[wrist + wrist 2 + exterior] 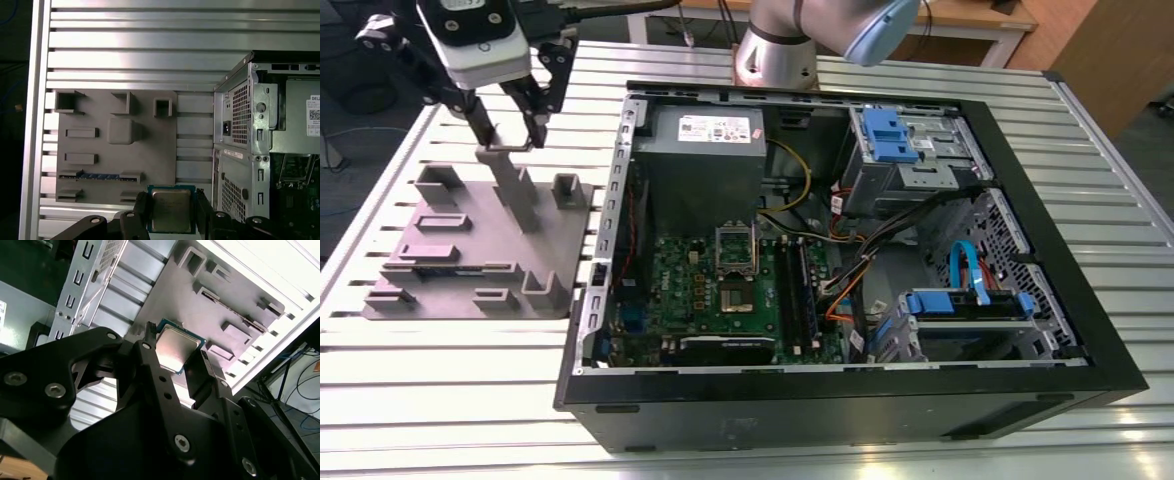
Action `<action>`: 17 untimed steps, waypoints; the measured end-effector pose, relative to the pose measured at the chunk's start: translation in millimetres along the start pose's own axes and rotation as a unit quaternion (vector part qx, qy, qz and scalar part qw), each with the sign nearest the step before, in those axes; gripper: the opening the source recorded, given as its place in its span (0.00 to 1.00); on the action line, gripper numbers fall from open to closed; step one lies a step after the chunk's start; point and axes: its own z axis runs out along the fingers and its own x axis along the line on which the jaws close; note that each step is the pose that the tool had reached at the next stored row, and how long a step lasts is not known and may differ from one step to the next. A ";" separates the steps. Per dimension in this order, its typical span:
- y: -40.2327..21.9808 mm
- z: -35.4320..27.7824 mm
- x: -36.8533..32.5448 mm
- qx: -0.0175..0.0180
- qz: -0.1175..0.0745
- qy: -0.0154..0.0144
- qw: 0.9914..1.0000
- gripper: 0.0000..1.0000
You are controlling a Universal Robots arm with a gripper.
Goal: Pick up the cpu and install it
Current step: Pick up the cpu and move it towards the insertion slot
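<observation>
Arm: black gripper [507, 138] points down above the grey plastic fixture with blocks [474, 228].
Grip: closed tight on the small shiny silver square cpu [171, 211].

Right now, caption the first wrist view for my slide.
The gripper holds the cpu between its fingers over the grey fixture, beside the computer case.

Shiny metal-topped cpu [171, 212], matt grey plastic fixture [150, 150], ribbed metal table [130, 50]
</observation>
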 end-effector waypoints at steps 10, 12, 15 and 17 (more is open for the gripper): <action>-0.3 -0.5 -17.0 0.000 0.002 0.000 1.000 0.47; -0.4 -0.6 -20.5 0.000 0.002 0.000 1.000 0.47; -0.4 -0.7 -25.4 0.000 0.002 0.000 1.000 0.47; -0.5 -0.8 -28.8 0.000 0.002 0.000 1.000 0.47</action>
